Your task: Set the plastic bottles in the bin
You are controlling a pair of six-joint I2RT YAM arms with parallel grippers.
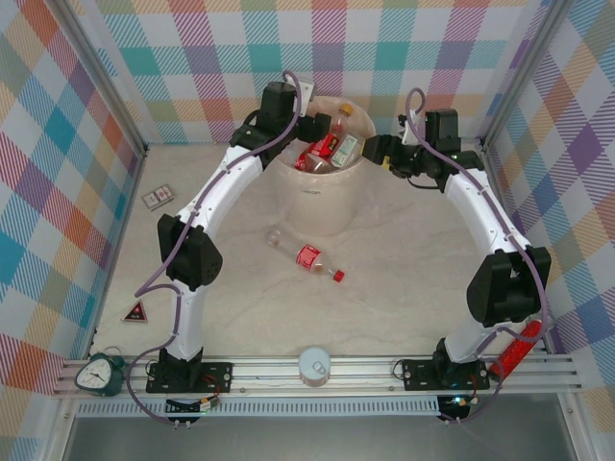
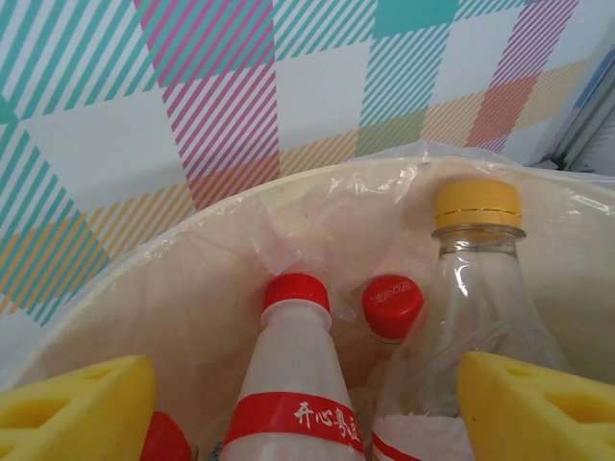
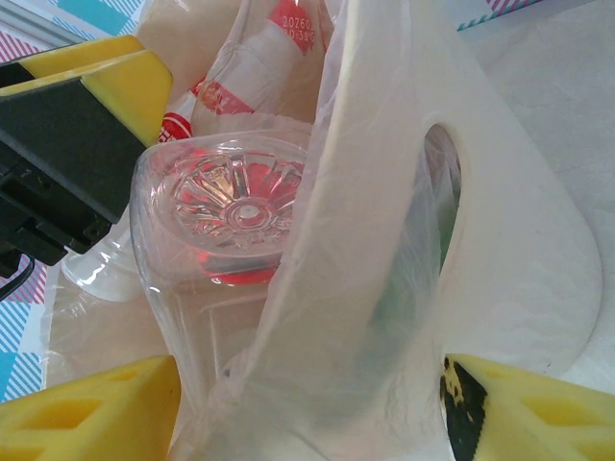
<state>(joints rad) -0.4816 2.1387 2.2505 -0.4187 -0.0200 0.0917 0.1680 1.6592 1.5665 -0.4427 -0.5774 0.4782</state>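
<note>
While left fingers (image 2: 77, 408) gape above bin (image 2: 144, 288), right fingers (image 3: 86, 408) spread wide astride liner (image 3: 384, 192).

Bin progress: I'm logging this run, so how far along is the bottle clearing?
Mostly done: several bottles already sit in the bin, red and yellow caps showing in the left wrist view. In hand: at the rim, the left fingers are open, and the right fingers are open astride the rim and bag liner, a clear bottle lying in the bin beyond them. Left: one red-capped bottle lies on the table in front of the bin.
</note>
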